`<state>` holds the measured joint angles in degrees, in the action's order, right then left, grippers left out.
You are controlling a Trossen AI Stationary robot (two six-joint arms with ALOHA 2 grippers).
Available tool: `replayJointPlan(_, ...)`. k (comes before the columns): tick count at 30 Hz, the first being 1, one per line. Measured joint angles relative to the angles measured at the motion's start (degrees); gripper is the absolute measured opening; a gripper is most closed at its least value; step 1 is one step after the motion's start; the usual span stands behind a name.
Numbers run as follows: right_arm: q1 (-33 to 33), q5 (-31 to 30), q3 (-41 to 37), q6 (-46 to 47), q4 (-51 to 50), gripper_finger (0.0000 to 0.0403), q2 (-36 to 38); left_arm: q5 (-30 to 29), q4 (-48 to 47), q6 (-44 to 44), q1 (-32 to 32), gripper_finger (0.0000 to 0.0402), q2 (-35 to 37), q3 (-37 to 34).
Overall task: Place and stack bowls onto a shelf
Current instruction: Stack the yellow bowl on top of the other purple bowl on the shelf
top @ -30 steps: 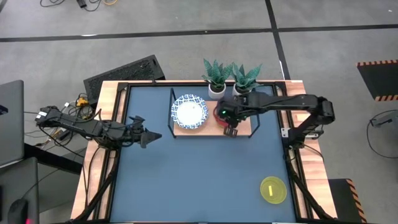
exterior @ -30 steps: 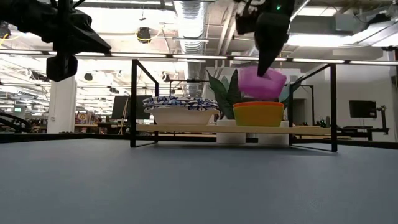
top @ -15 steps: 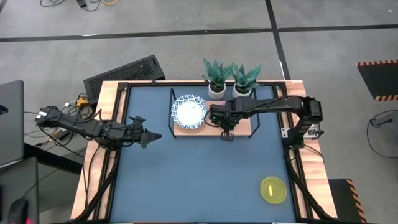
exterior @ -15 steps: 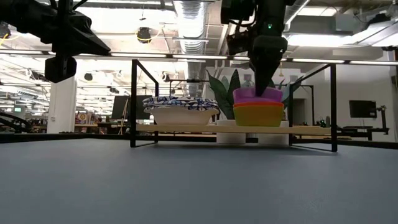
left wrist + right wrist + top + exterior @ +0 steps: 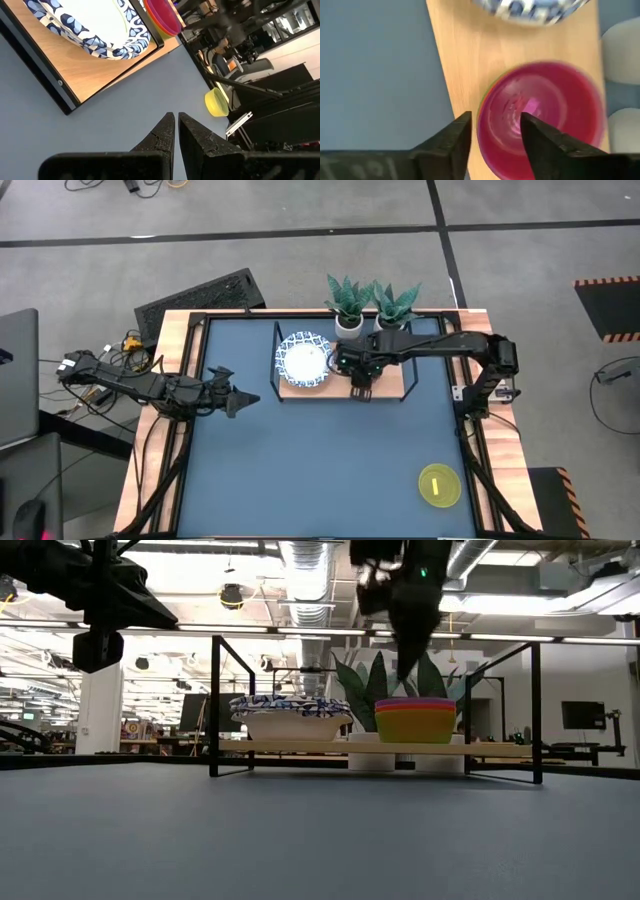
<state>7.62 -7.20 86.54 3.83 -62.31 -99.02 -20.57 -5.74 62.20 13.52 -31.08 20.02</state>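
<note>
count of things on the tabletop

one shelf [image 5: 390, 387]. one stack of blue-rimmed white bowls [image 5: 290, 715] stands on it; how many bowls it holds cannot be told. beside it, one stack of small plain bowls [image 5: 415, 718] with three coloured rims showing: purple, red and yellow-orange. one yellow bowl [image 5: 438, 484] lies alone on the tabletop [image 5: 300, 470]. two potted plants [image 5: 368, 304]. two arms, each with one pincer: left pincer [image 5: 244, 398], right pincer [image 5: 359, 391].

Right hand [image 5: 492, 132] open; left hand [image 5: 176, 131] closed.
</note>
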Motion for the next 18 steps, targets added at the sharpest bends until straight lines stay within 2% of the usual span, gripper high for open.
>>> replayJointPlan(4, -1.6, 2.0, 7.7, 8.0, -6.3, 0.022, 0.1, -0.1, 0.0, 0.0, 0.0, 0.0009, 0.0, 0.0)
replayJointPlan(6, -4.4, 2.8, 10.2, 16.3, -9.1, 0.0223, 1.1, -0.1, 0.0, 0.0, 0.0, 0.0009, 0.0, 0.0)
replayJointPlan(8, -8.5, 2.5, 10.7, 28.5, -10.6, 0.0223, 2.1, -0.1, -0.1, 0.0, 0.0, 0.0009, 0.0, 0.0)
replayJointPlan(13, -22.7, 1.2, 8.2, 60.2, -13.6, 0.0221, 3.9, -0.2, -1.8, 0.0, 0.0, 0.0009, 0.0, 0.0)
replayJointPlan(18, -38.5, 1.1, 5.8, 82.1, -13.8, 0.0221, 1.7, -0.2, -2.5, 0.0, 0.0, 0.0009, 0.0, 0.0)
